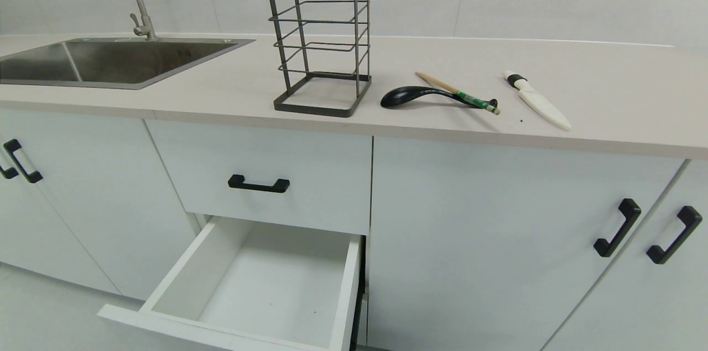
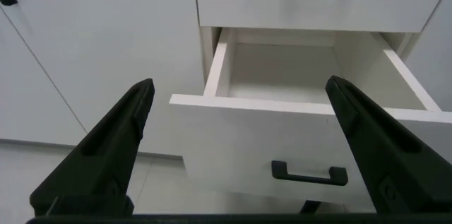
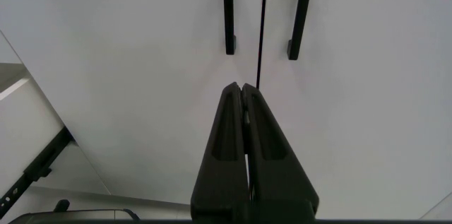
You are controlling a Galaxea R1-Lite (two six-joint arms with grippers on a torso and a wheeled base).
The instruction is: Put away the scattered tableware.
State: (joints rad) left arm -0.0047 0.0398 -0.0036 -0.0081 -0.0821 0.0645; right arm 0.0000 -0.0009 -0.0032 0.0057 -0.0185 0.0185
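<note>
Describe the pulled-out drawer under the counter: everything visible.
The drawer is white and smooth, like painted board. It is the lower of two under the countertop and is pulled well out. Its box has thin side walls and a bare floor with a few dark specks; nothing lies in it. A black bar handle sits on its front. The open left pincer faces it without touching.

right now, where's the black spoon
In the head view, the black spoon lies on the countertop just right of the wire rack, its handle end by the chopsticks, with the white knife farther right.
</note>
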